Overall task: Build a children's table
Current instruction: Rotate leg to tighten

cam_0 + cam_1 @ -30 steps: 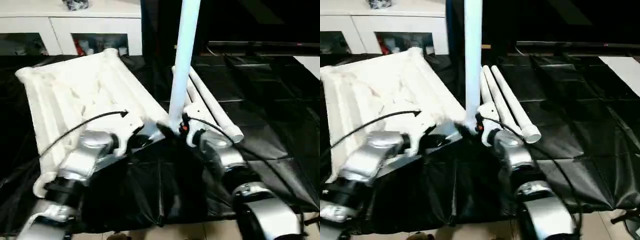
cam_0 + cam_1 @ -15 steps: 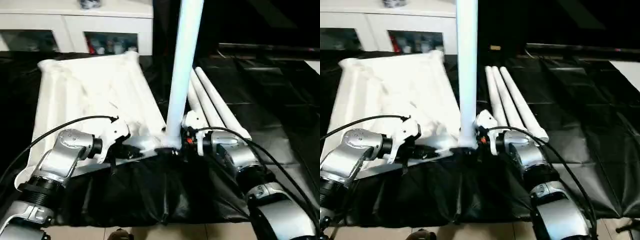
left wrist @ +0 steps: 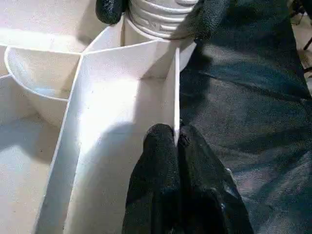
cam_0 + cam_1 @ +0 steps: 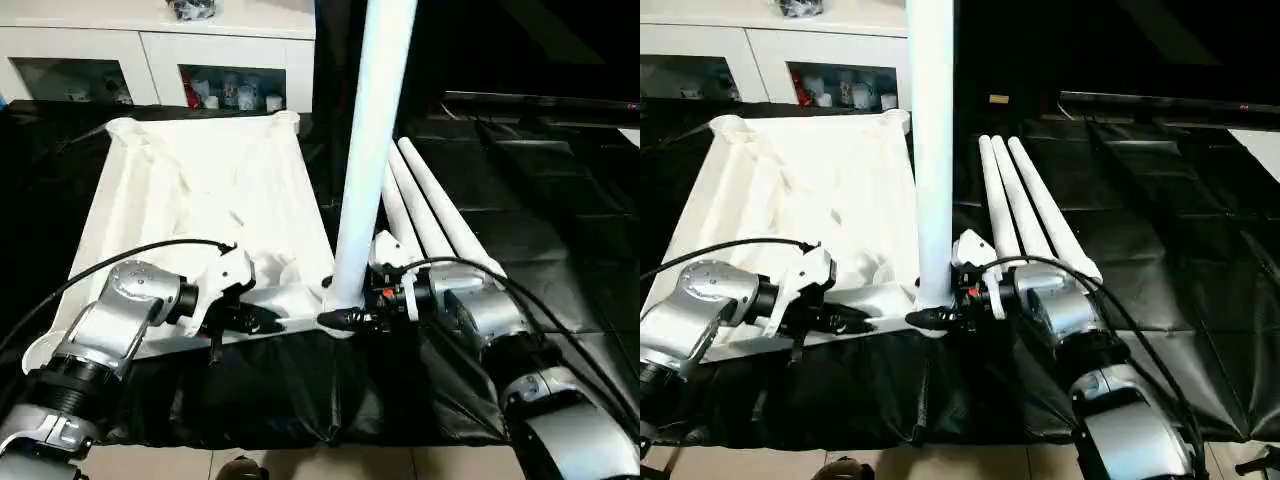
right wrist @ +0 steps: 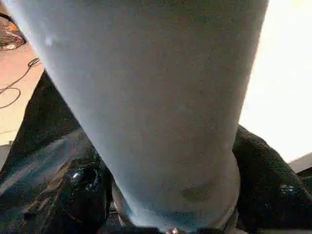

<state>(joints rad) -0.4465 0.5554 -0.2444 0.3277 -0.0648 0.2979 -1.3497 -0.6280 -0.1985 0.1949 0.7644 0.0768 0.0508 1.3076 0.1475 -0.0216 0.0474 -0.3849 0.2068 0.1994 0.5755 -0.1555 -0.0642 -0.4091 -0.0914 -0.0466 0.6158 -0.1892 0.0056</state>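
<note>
Children's table top (image 4: 200, 200) lies underside up on black sheeting (image 4: 560, 230), 1 leg (image 4: 375, 150) standing upright in its near corner socket. Left gripper (image 3: 174, 146) is pinched closed on a thin rib of the underside near that socket. Right gripper (image 4: 345, 318) wraps the upright leg's base, fingers (image 5: 83, 190) either side. 3 spare legs (image 4: 430, 215) lie just beside, on the sheeting.

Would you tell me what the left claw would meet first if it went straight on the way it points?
Probably the upright leg in the tabletop's corner socket; the left claw, pinching the rim rib, points along it toward that leg's threaded base.
</note>
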